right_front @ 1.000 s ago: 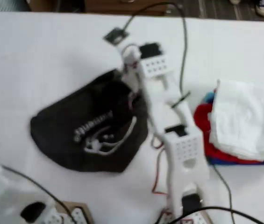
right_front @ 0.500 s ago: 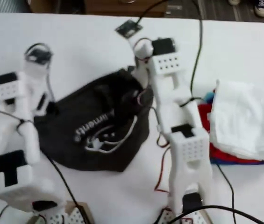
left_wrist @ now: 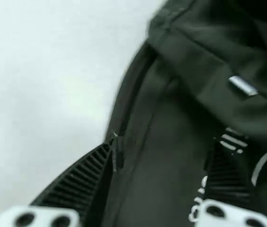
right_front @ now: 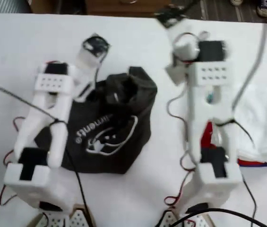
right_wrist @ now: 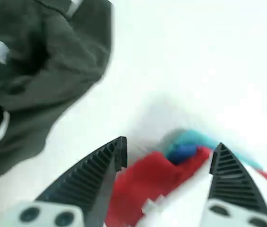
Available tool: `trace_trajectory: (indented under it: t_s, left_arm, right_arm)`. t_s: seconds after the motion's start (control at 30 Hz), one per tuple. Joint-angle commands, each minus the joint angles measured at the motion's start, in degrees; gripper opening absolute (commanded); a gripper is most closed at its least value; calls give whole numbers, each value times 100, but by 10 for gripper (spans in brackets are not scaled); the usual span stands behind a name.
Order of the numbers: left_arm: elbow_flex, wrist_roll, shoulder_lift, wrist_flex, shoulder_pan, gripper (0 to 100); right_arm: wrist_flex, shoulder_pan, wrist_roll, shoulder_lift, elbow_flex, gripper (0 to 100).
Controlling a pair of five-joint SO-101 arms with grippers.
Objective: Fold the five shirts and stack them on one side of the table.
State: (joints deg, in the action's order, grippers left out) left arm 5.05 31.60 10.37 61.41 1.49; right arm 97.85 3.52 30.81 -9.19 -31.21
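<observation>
Operator: Where does the black shirt lie?

Inspector: Your black shirt lies crumpled and unfolded on the table. Your left claw hangs over its edge, spread wide and holding nothing. Dark cloth fills the gap, and the hem runs by one finger.

Operator: And the right side?

Inspector: Your right claw is likewise spread and grips nothing. The stack sits beneath it. The red shirt lies between the fingers, the blue shirt and teal shirt just past the tips, and the white shirt on top. The black shirt lies off to one side of this claw, apart from the stack.
</observation>
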Motion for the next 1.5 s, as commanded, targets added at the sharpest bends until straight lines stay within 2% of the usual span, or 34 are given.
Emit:
trace_trajectory:
  t_s: [0.0, 0.13, 0.27, 0.37, 0.47, 0.77, 1.07, 1.17, 1.27, 1.33, 1.47]
  left_arm:
    - [-268, -325, 290, -237, -264, 297]
    - [-268, -791, 615, -782, -484, 297]
    - [-312, -1820, 686, -1336, -580, 297]
    - [-646, -2593, 712, -1389, -536, 297]
    - [-910, -2971, 686, -1389, -536, 297]
    - [-1086, -3015, 1108, -1442, -967, 297]
    - [-1253, -2998, 1873, -1881, -738, 295]
    - [-1587, -2998, 2110, -1873, -659, 209]
    - [-1886, -2998, 2277, -1688, -580, 14]
    - [-2070, -3007, 2356, -1512, -571, 38]
    - [-2281, -3015, 2303, -1152, -501, 21]
  right_arm:
    - [22, -664, 53, 910, 519, 290]
    - [22, -1121, 281, 1437, 1222, 290]
    - [22, -1349, 703, 1903, 1873, 290]
    - [22, -1455, 782, 2246, 2295, 290]
    - [22, -1481, 914, 2527, 2664, 290]
    - [-13, -1481, 1020, 3055, 3103, 290]
    - [-13, -1490, 1020, 3125, 3103, 290]
    - [-13, -1490, 1011, 3125, 3112, 290]
    - [-13, -1490, 1011, 3143, 3121, 290]
    - [-13, -1464, 993, 3143, 3244, 290]
    - [-110, -1385, 967, 3090, 3807, 290]
